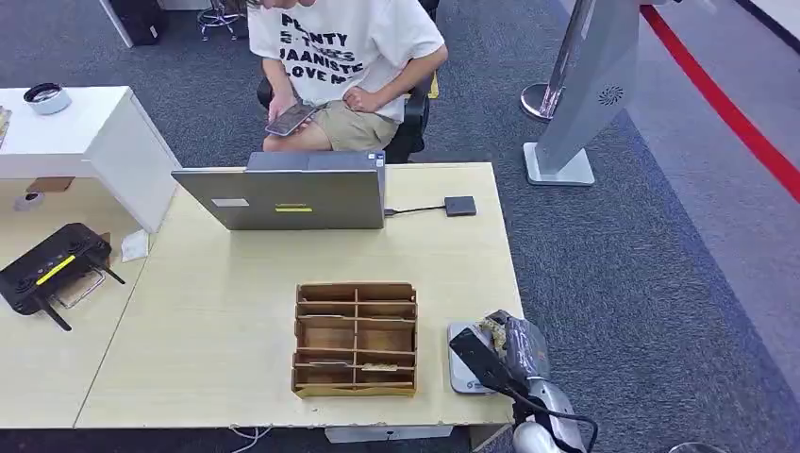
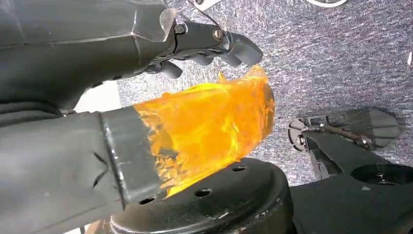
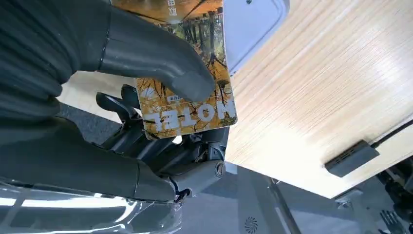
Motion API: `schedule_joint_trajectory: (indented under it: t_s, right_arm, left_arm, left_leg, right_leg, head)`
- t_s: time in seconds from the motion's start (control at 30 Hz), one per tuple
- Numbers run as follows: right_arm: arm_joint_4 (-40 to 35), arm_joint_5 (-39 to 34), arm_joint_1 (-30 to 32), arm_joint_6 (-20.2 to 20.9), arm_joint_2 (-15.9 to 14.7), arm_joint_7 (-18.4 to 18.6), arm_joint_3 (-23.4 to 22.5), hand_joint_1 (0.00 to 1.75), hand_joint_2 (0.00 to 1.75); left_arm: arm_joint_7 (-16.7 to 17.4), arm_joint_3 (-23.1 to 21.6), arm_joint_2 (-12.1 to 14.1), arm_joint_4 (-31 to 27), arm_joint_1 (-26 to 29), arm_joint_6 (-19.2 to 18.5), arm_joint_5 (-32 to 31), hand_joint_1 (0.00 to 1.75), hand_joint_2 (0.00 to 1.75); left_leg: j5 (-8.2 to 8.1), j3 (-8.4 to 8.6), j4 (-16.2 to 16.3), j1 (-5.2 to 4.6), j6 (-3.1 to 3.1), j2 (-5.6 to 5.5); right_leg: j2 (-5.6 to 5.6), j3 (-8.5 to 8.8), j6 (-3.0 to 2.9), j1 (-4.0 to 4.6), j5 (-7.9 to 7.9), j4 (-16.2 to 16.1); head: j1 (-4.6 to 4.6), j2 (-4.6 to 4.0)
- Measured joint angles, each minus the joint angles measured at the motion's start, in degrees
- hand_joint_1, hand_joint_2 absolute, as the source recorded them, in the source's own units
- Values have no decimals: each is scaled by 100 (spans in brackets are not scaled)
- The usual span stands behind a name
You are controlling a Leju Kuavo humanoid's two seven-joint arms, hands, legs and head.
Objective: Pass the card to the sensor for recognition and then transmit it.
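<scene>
My right hand is at the table's near right corner and pinches a hotel key card between thumb and fingers. The card has an autumn-tree print with the word HOTEL on it. It hovers just over the white sensor pad, whose rounded corner shows behind the card in the right wrist view. A patterned bit of the card pokes out above the hand. My left hand hangs over the carpet, its thumb wrapped in orange tape, fingers apart, holding nothing.
A wooden slotted organizer stands left of the sensor. A grey laptop and a small black hub on a cable lie at the far edge. A seated person holds a phone. A black remote controller sits far left.
</scene>
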Motion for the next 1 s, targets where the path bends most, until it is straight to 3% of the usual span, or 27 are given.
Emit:
schedule_joint_trajectory:
  t_s: [1.0]
  right_arm:
    - [26,72,-32,68,0,46,13,175,175]
  left_arm:
    - [15,2,2,0,0,-7,-20,0,0]
  left_leg:
    - [0,7,0,0,0,2]
  right_leg:
    - [2,6,0,0,0,0]
  head:
    - [0,0]
